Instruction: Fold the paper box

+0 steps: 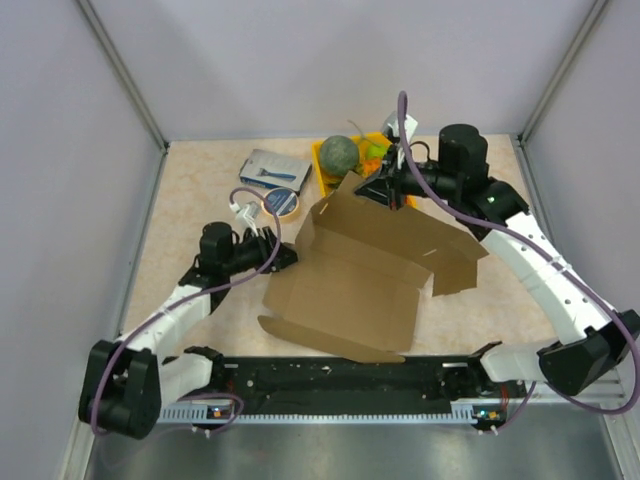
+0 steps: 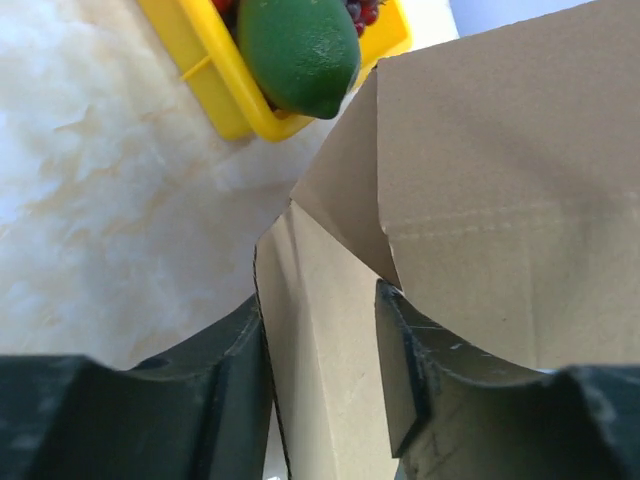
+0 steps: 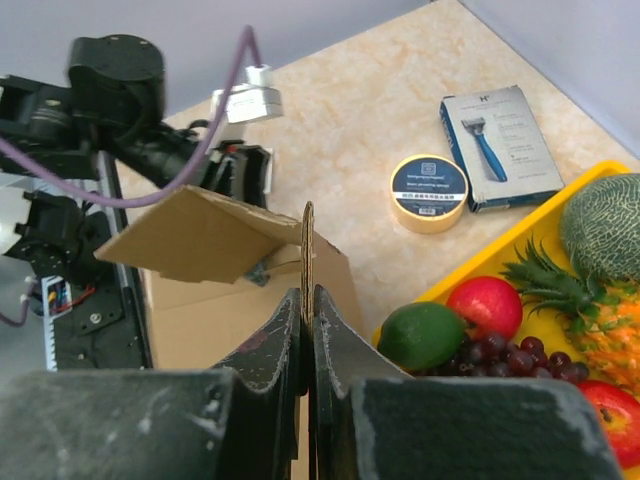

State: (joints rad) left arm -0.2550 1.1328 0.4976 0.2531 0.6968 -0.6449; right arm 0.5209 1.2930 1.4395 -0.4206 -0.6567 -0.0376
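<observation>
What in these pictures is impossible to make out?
Top view: whether the left claw touches the box; its tips are too small and dark there.
Left wrist view: most of the fruit tray, cut off by the top edge.
Right wrist view: the print on the razor packet and the tape roll, too small to read.

A table top [image 1: 195, 185] of pale beige, marble-veined pattern sits boxed in by plain lilac-grey panels, a back wall [image 1: 340, 60], a left wall [image 1: 55, 210] and a right wall [image 1: 595, 130], joined at the far corners by aluminium posts [image 1: 124, 75], with a dull grey metal strip [image 1: 350, 458] along the near edge, all under soft, even light.
</observation>
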